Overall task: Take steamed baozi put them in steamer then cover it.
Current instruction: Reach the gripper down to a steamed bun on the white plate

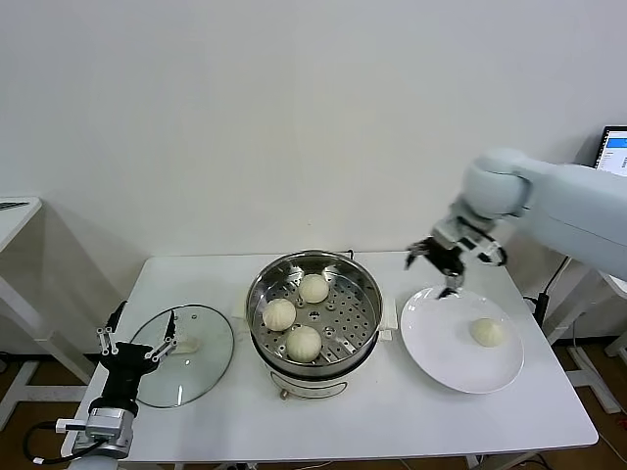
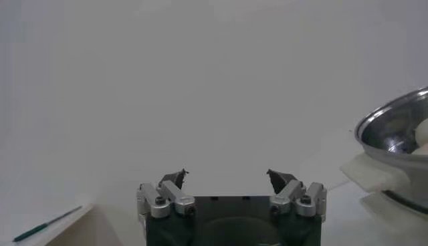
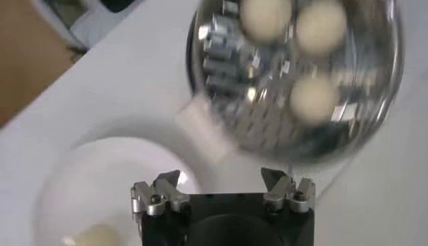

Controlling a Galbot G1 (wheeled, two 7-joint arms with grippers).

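Observation:
The steamer [image 1: 376, 294], a shiny steel pot with a perforated tray, stands mid-table and holds three cream-white baozi [image 1: 313, 288] [image 1: 279, 313] [image 1: 304, 343]. One more baozi [image 1: 487, 332] lies on the white plate [image 1: 441, 348] to its right. My right gripper [image 1: 436, 264] hovers open and empty above the plate's far edge, between plate and steamer. In the right wrist view the gripper [image 3: 221, 177] looks down on the steamer [image 3: 214, 73], the plate [image 3: 87, 174] and the plate's baozi [image 3: 97, 235]. My left gripper [image 1: 145, 318] is open by the glass lid [image 1: 196, 367].
The lid lies flat at the table's front left, under the left gripper [image 2: 227, 178], which holds nothing. The steamer's rim [image 2: 394, 130] shows at the side of the left wrist view. A side table edge [image 1: 15, 211] stands far left and a screen [image 1: 614, 147] far right.

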